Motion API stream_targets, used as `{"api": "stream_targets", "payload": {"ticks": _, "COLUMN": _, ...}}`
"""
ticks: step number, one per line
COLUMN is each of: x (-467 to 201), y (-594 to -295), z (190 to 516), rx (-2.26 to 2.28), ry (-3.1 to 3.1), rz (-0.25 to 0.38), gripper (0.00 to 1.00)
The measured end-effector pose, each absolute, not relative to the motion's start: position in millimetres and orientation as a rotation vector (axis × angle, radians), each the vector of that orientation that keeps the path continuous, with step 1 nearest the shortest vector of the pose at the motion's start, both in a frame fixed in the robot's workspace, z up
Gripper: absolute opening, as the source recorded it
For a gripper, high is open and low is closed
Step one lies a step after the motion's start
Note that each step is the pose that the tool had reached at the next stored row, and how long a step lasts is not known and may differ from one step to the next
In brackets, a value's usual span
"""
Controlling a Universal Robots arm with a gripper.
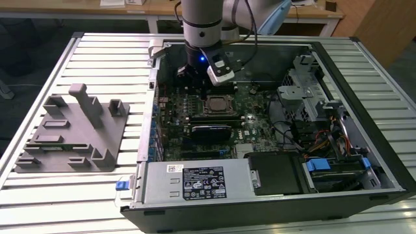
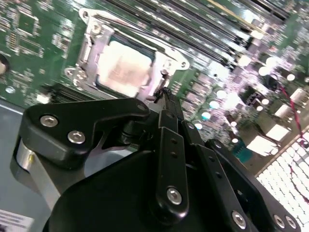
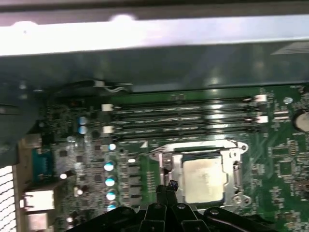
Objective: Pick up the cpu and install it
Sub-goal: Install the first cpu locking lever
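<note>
While exterior view shows grey fixture tray (image 1: pixel 68 141) well apart from the gripper (image 1: pixel 194 80), second wrist view shows it closed w/ nothing held, tips just beside the cpu (image 2: pixel 123 67), which sits in its mobo socket (image 2: pixel 166 60).

Open computer case (image 1: pixel 260 212), grey fixture (image 1: pixel 71 136), slatted table (image 1: pixel 117 48)

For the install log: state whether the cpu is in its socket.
In: the cpu lies flat within the socket's metal frame in both wrist views.
</note>
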State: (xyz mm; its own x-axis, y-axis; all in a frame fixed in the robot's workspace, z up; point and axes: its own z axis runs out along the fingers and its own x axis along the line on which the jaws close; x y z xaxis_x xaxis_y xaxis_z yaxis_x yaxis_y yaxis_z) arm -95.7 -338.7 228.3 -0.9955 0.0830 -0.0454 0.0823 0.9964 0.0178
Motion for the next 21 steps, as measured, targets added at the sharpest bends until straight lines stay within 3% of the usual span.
{"api": "stream_targets", "payload": {"ticks": 21, "x": -116.5, "y": -338.7, "z": 236.3, "rx": 0.128, "ry": 3.093, "rz": 0.027, "gripper": 0.11}}
